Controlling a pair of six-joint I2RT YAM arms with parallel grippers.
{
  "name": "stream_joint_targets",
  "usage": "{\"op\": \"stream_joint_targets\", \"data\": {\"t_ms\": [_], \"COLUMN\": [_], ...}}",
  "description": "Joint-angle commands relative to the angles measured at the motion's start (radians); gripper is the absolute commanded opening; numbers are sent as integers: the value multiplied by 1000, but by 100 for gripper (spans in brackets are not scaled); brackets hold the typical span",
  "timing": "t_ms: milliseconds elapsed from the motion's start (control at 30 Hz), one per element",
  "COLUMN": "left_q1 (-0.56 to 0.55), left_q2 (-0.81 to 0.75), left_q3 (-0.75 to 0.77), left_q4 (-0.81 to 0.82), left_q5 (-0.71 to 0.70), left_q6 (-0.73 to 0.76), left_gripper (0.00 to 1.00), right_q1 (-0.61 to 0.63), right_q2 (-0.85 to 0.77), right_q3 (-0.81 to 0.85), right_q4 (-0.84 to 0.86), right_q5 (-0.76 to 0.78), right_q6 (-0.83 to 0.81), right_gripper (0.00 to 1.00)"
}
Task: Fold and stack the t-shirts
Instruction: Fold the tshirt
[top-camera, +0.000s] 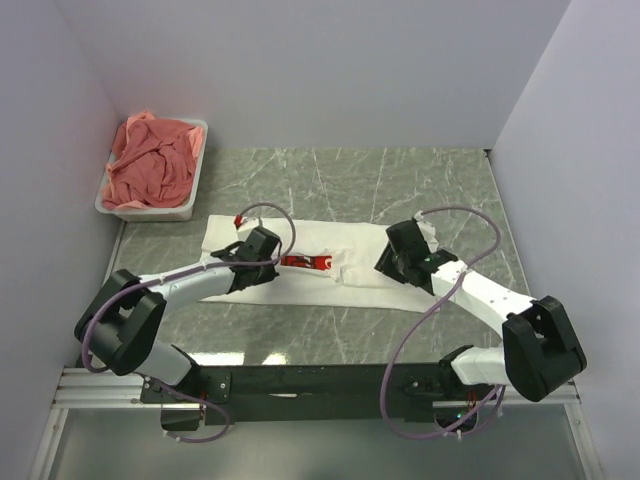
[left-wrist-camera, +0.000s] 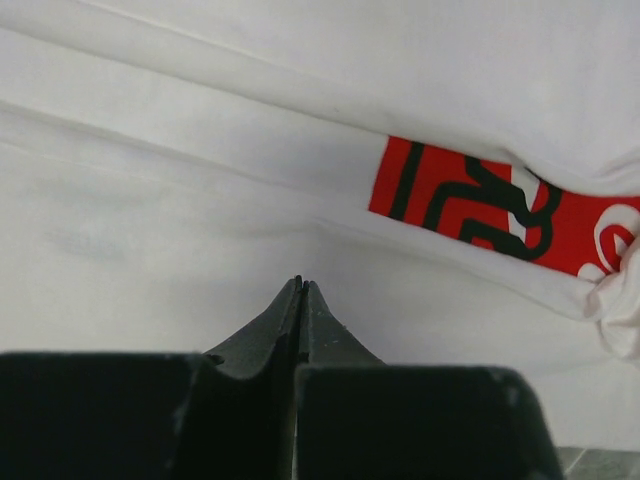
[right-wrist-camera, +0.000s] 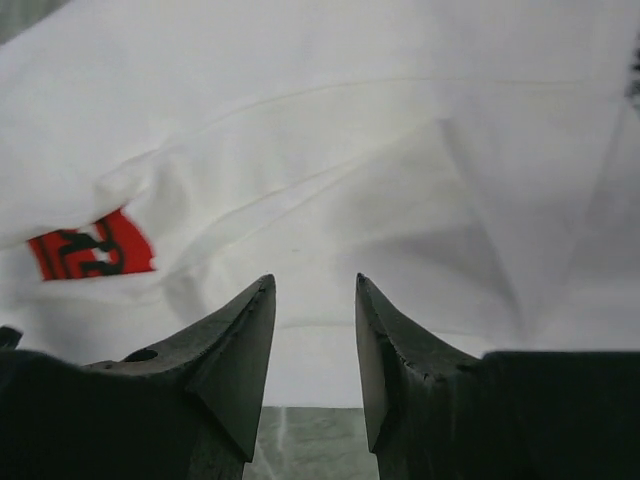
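White t-shirt (top-camera: 340, 290): folded into a long band across the middle of the table (top-camera: 400, 180), with the red print (left-wrist-camera: 480, 205) peeking from a fold.
Left gripper (left-wrist-camera: 300, 288): fingers pressed together, nothing between them, over the band's left part.
Right gripper (right-wrist-camera: 315, 290): jaws parted and empty, over the band's right part.
Pink t-shirts (top-camera: 150, 165): heaped in the tub (top-camera: 150, 213), rear left.
Room: marble shows beyond the band's far edge.

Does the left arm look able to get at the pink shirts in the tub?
Probably yes: the pink shirts lie uncovered in the tub on the left arm's own side, nothing between; its shut fingers would need opening first.
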Motion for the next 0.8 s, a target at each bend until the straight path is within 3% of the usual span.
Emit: {"op": "stream_joint_targets", "data": {"t_ms": [0, 333, 767], "left_q1": [-56, -151, -310], "left_q2": [31, 117, 181], "left_q3": [12, 18, 95], "left_q4": [30, 18, -4], "left_q5": [-39, -37, 38], "left_q6": [7, 12, -65], "left_gripper": [5, 5, 5], "right_q1": [-63, -168, -223], "right_q2": [0, 169, 589], "right_q3": [-50, -61, 493], "right_q4": [38, 117, -136], "right_q5": [-9, -43, -46], "right_q6": [23, -12, -237], "right_gripper": [45, 46, 46]}}
